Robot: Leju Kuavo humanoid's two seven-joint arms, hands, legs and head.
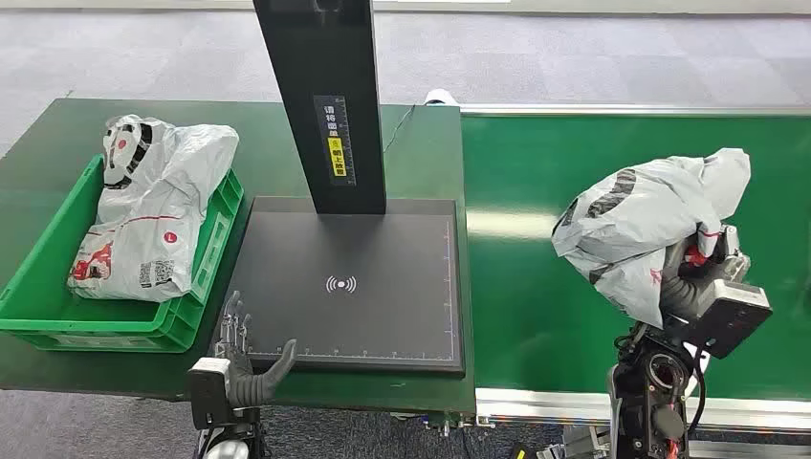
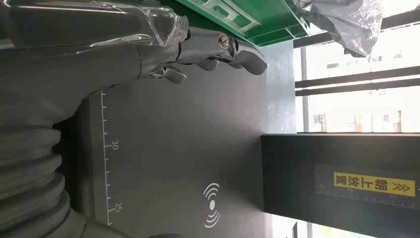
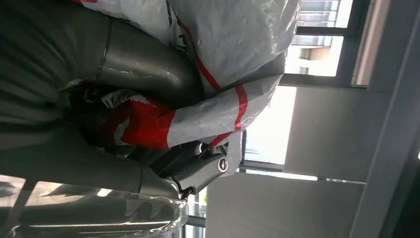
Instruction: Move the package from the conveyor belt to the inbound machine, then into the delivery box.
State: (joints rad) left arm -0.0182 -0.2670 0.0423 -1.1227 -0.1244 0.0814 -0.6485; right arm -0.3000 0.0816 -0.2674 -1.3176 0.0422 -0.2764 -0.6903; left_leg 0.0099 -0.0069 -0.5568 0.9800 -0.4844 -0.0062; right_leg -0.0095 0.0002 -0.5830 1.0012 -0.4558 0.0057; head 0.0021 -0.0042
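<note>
While my right hand [image 1: 703, 273] grips the package [image 1: 641, 225] aloft, I swing it level toward the scanner plate [image 1: 383, 239] at its left; left hand [image 1: 244, 349] idles open.

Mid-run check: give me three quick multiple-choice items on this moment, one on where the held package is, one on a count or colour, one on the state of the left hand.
1. Where is the package that the right hand grips?
A. Lifted over the green conveyor belt
B. Lying on the black scanner plate
C. Inside the green bin

2. How many packages lie in the green bin?
A. None
B. One
C. Three

3. What is the left hand doing?
A. Gripping a package
B. Pressing on the bin wall
C. Holding nothing, fingers apart, at the plate's near edge

Answers:
1. A: the head view shows the grey bag raised in the right hand with the belt behind it.
2. B: a single grey and red bag sits in the bin.
3. C: the left wrist view shows its fingers spread above the plate with nothing between them.
</note>
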